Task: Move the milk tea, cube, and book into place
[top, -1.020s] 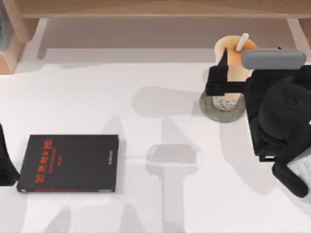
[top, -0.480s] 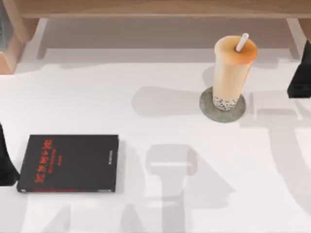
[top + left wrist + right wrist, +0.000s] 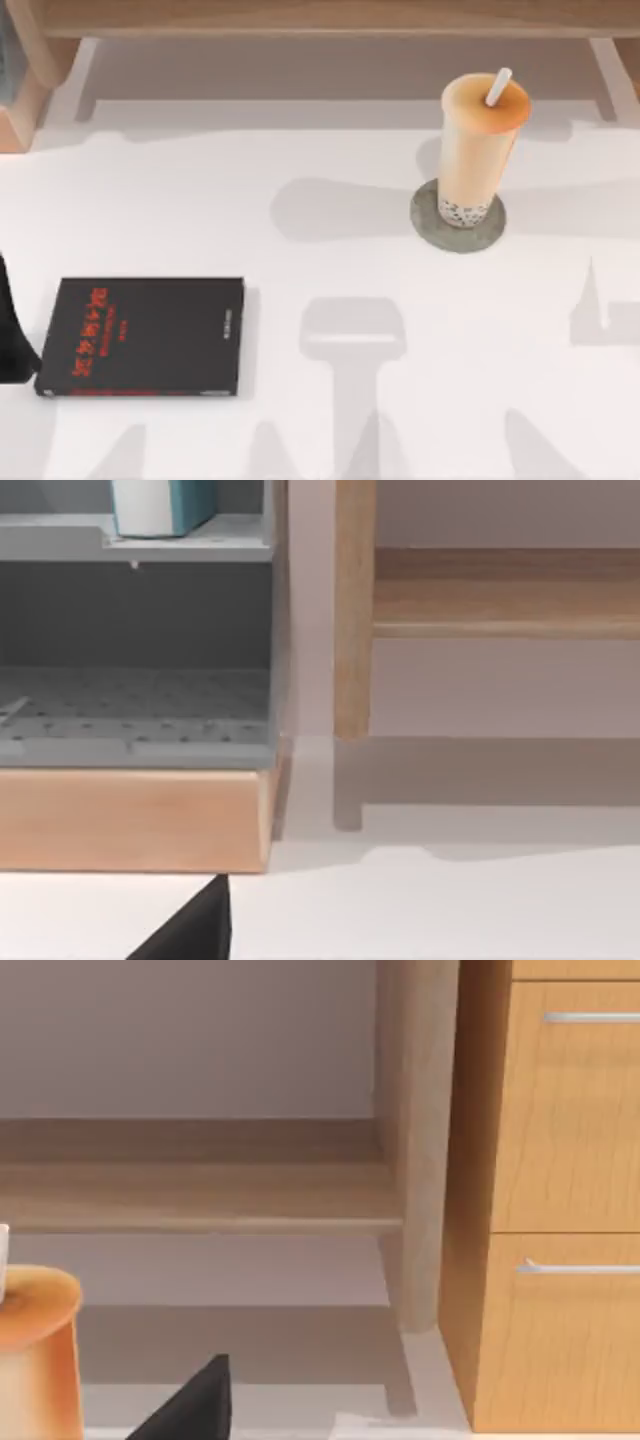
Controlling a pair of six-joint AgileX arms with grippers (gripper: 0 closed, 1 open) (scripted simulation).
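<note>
White tabletop (image 3: pixel 330 250) spreads under the overhead camera, with a wooden shelf unit (image 3: pixel 320 18) running along its far edge. On the left wrist camera that unit has a grey compartment (image 3: pixel 135 660) with a wooden front lip, and on the ledge above stands a box-like object, white in front with a teal side. The right wrist camera takes in 2 wooden drawers (image 3: pixel 570 1190) with metal handles beside an upright post (image 3: pixel 415 1145). Near the left edge of the table lies a thin black book (image 3: pixel 142 336) with red lettering, flat and closed. At the far right stands the milk tea (image 3: pixel 478 145), upright on a round grey coaster (image 3: pixel 458 216), dark pearls at its base and a white straw (image 3: pixel 497 86) through the lid; its lid also rises into the right wrist picture. The left gripper (image 3: pixel 12 335) sits parked at the table's left edge just beside the black book, and I cannot tell whether it is released or clenched. A dark fingertip (image 3: pixel 195 1405) of the right gripper shows on its own wrist camera, well apart from the cup, its state likewise unclear.
</note>
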